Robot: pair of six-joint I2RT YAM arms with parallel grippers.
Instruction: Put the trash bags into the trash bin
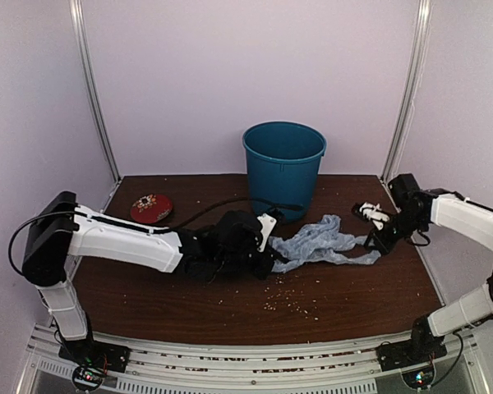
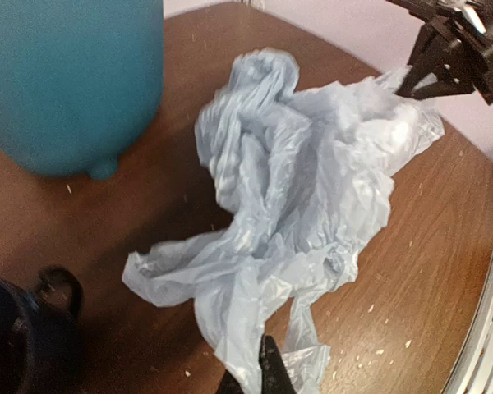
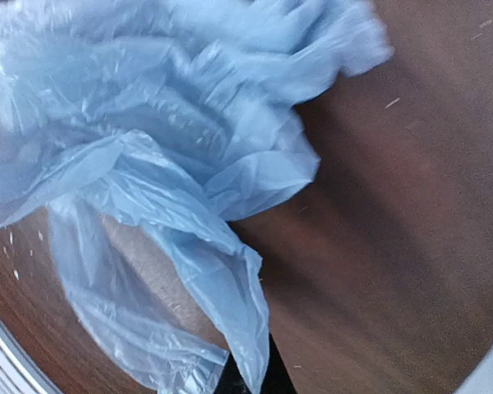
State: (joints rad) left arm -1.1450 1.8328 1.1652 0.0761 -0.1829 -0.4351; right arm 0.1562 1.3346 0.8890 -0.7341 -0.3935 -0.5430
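The pale blue-grey trash bag (image 1: 324,244) lies crumpled on the brown table, stretched between my two grippers in front of the teal trash bin (image 1: 283,164). My left gripper (image 1: 273,261) is shut on the bag's left end; in the left wrist view the bag (image 2: 304,205) runs down into the dark fingertips (image 2: 267,371). My right gripper (image 1: 376,245) is shut on the bag's right end; in the right wrist view the bag (image 3: 148,156) hangs into the fingertips (image 3: 248,379). The bin also shows in the left wrist view (image 2: 66,82), with my right gripper (image 2: 452,49) beyond the bag.
A small dark blue mug (image 2: 20,336) stands beside my left gripper, hidden by the arm in the top view. A red round disc (image 1: 151,208) lies at the back left. Pale crumbs (image 1: 289,304) dot the table's front. Lilac walls enclose the table.
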